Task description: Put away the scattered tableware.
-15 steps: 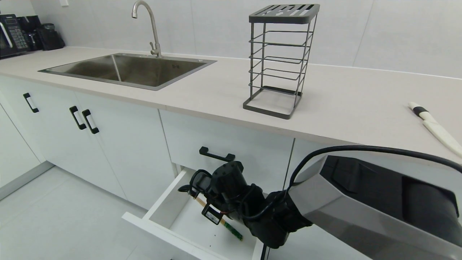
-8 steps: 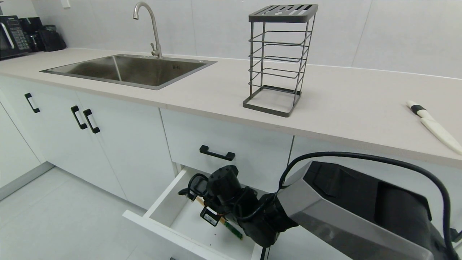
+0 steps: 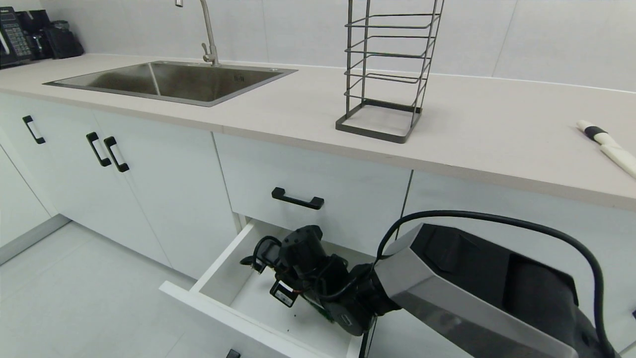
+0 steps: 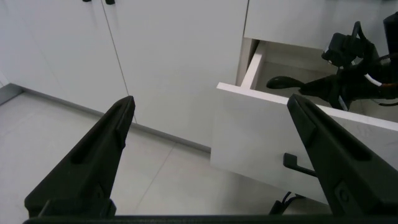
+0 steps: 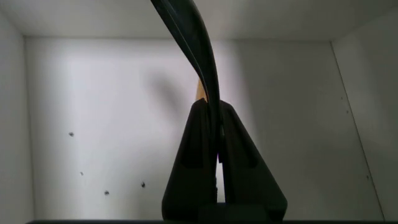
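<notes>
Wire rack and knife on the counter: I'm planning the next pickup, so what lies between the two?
Nothing. In the head view, the countertop between the wire rack and the knife is bare.

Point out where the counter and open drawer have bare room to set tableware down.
On the counter, wide bare stretches lie between sink and wire rack, and between rack and knife. The drawer floor is bare along its front panel; crowded mid-drawer, where the right gripper holds a black utensil.

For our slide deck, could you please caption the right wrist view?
Inside the white drawer, the right end effector grips a black utensil.
</notes>
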You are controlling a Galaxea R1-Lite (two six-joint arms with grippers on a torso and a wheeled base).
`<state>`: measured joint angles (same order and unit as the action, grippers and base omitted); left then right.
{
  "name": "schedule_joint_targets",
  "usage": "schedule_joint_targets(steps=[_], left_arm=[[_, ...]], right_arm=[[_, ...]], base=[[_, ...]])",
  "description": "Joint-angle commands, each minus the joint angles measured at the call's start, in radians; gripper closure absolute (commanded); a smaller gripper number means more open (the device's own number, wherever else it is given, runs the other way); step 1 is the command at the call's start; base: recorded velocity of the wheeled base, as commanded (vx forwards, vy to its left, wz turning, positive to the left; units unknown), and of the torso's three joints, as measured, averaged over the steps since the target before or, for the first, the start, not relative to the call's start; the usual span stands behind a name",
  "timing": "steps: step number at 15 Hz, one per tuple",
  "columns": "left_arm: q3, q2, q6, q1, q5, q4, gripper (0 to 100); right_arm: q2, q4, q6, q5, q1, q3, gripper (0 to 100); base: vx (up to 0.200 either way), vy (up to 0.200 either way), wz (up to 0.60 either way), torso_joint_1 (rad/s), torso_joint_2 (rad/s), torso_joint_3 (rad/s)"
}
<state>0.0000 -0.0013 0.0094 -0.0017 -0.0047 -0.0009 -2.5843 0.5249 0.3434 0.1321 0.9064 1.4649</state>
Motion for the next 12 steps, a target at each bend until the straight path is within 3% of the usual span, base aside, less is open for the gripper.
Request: schedule_joint_targets(steps=[1,12], left_arm=[[0.0,0.001,0.0,0.0,0.0,-0.001,0],[0.0,0.001,0.0,0.0,0.0,-0.001,0]], right_arm=[[-0.022,-0.002,0.0,0.0,-0.004,0.023,100],[-0.116,0.012,-0.015,-0.012,-0.011,0.08,100]], base=[[0.0,0.0,0.0,0.0,0.0,0.0],[0.0,0.0,0.0,0.0,0.0,0.0]])
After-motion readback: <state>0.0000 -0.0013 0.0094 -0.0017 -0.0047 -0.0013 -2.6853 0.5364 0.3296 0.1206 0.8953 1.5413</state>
